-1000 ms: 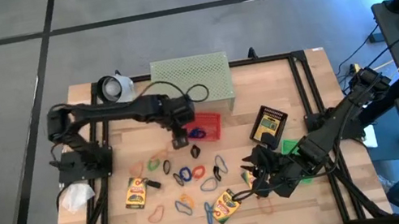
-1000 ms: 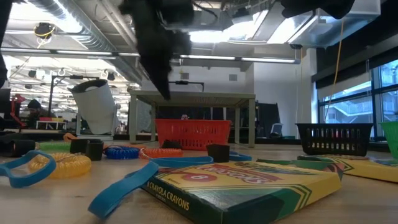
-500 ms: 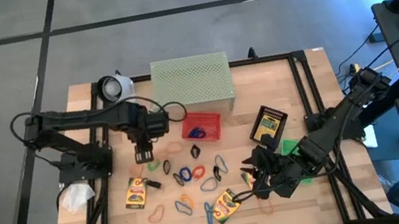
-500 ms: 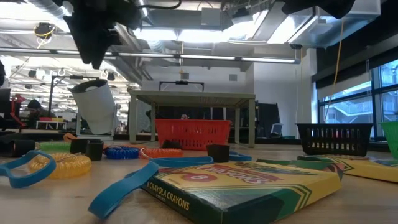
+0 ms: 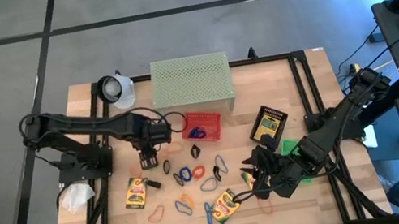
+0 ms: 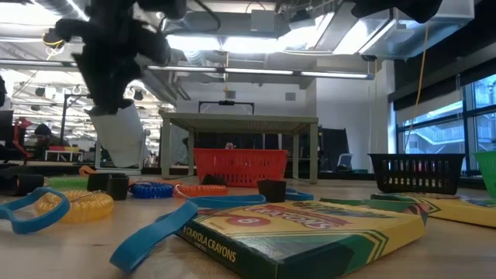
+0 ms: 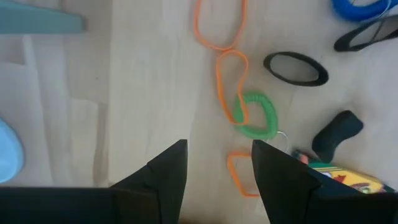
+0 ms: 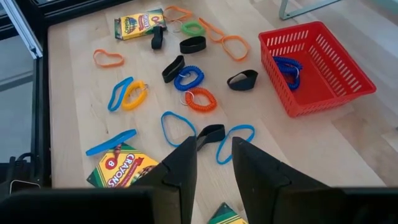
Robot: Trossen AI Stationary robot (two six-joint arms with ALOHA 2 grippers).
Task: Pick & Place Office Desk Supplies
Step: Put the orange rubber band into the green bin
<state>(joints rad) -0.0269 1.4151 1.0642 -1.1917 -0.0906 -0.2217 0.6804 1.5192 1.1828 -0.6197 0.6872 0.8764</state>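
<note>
Office supplies scattered mid-table, green coil (image 7: 258,116) and orange loops (image 7: 231,78) beneath left gripper (image 7: 213,163), jaws parted and empty, blue coil in red basket (image 5: 211,132), right gripper (image 8: 213,163) parked near-right, jaws slightly apart, empty.

A pale green perforated shelf (image 5: 192,84) stands beside a red basket (image 5: 203,125).

High view: overhead, straight down, whole table (image 5: 311,92). Low view: tabletop height, level, crayon box (image 6: 310,232) close. Left wrist view: close above table, green coil (image 7: 258,115) beyond jaws. Right wrist view: farther back; red basket (image 8: 320,65) beyond jaws, shared with high, low views.
</note>
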